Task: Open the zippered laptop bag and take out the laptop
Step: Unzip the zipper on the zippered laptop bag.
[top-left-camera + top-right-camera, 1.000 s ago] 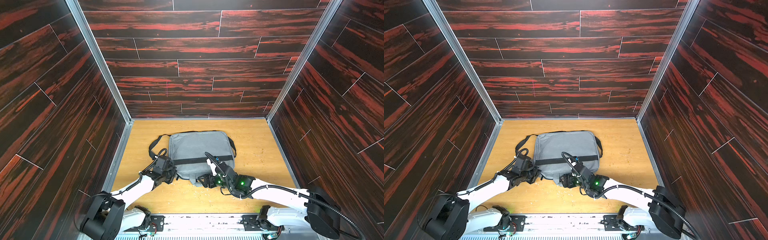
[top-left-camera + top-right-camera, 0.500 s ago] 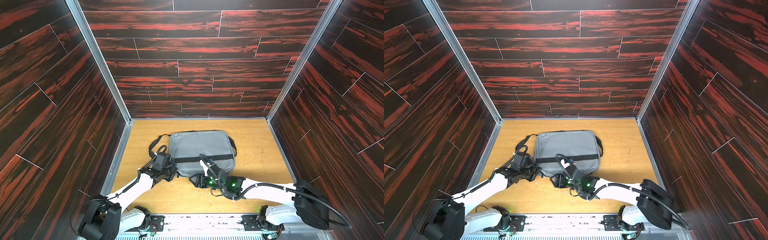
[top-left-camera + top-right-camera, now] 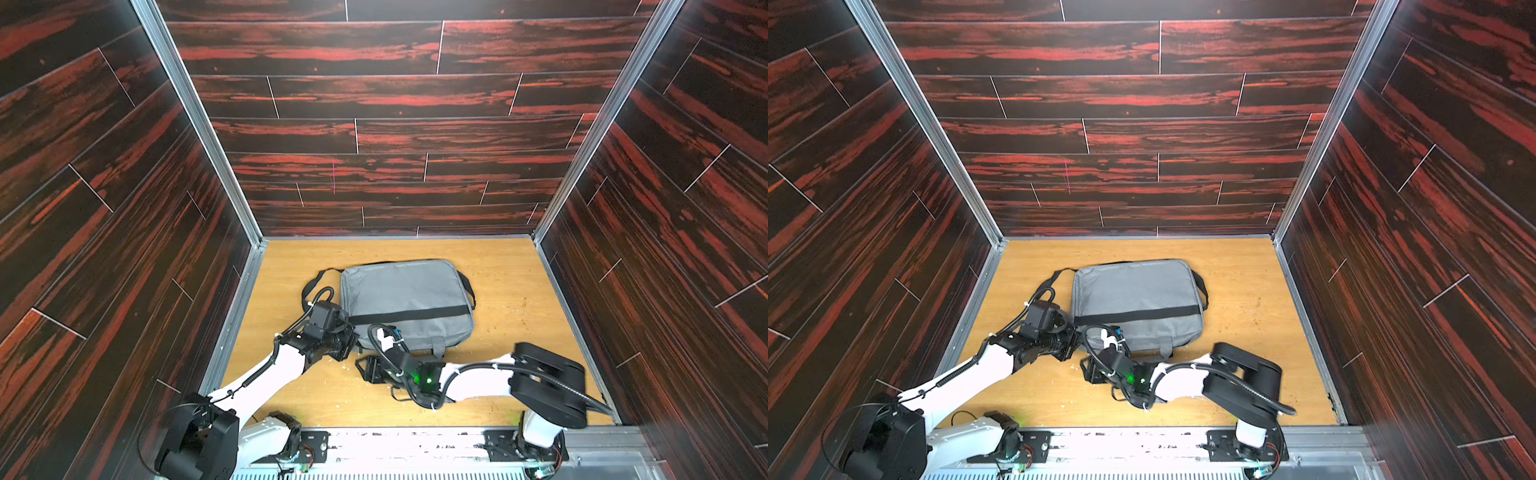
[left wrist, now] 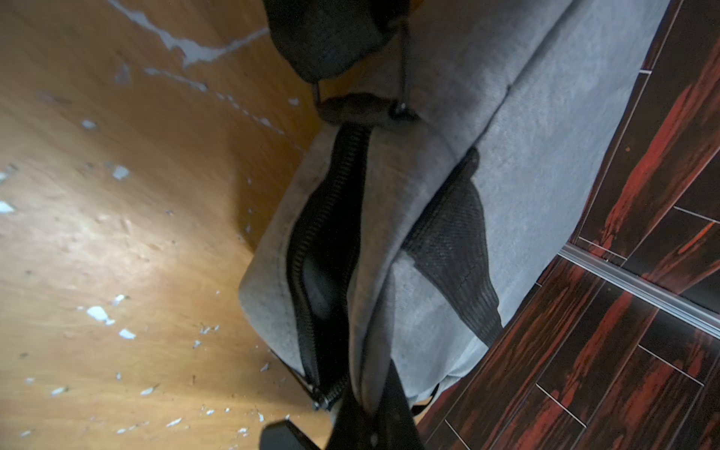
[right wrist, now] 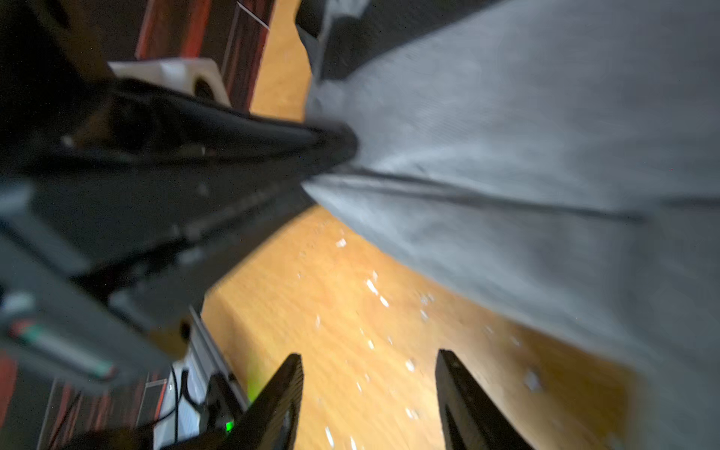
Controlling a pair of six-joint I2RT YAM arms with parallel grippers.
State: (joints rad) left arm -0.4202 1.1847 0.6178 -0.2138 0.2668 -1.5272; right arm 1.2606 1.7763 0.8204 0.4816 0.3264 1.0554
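Grey zippered laptop bag (image 3: 405, 291) — black band (image 3: 411, 312), zip (image 4: 345, 167) parted (dark inside).

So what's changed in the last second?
The right pincer drew back off the bag and swung to its near corner, beside the left pincer; its jaws are open and empty. The left pincer stayed clamped on that corner, and the bag hasn't shifted.

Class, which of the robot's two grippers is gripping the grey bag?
The left gripper, shut on an edge of the zippered laptop bag; the right gripper hangs open and empty beside it.
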